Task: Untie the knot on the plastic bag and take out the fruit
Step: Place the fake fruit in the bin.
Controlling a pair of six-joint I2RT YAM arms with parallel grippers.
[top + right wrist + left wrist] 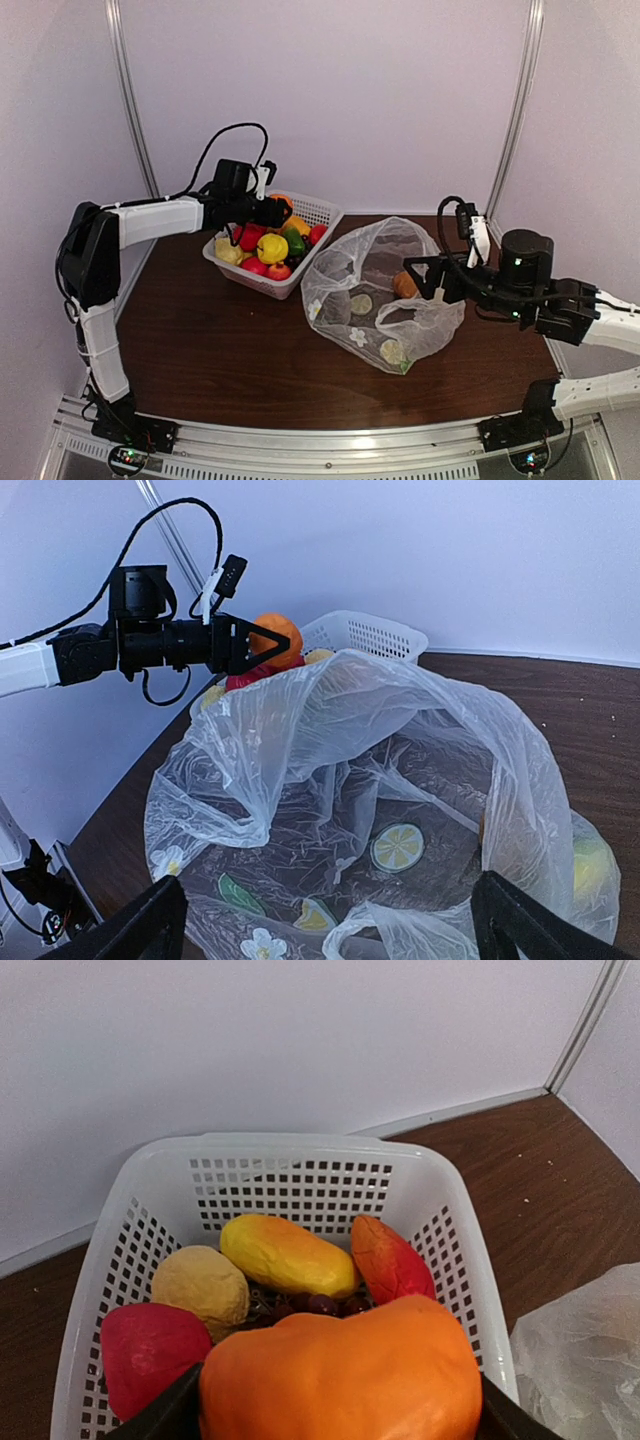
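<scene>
From above, my left gripper [272,211] hangs over the far half of the white basket [322,211], jaws spread wide around the orange fruit [284,201]. The plastic bag [345,265] slumps on the table [220,350] just right of the basket. Its mouth gapes toward my right gripper [432,281], which stands fully open and empty at the rim. I see no knot (the handles look loose). The brown fruit [404,284] lies inside, just left of that hand, so the right arm is the nearer one. The yellow-green fruit [392,351] sits lower, at the bag's near corner.

At my left wrist, the orange fruit fills the gap between my fingers, its long axis running across from one to the other. The basket opens straight below and ahead, so I judge a plain drop will do.

At my right wrist, the fingers frame the bag's mouth, which points back at me; reaching in goes straight forward.
</scene>
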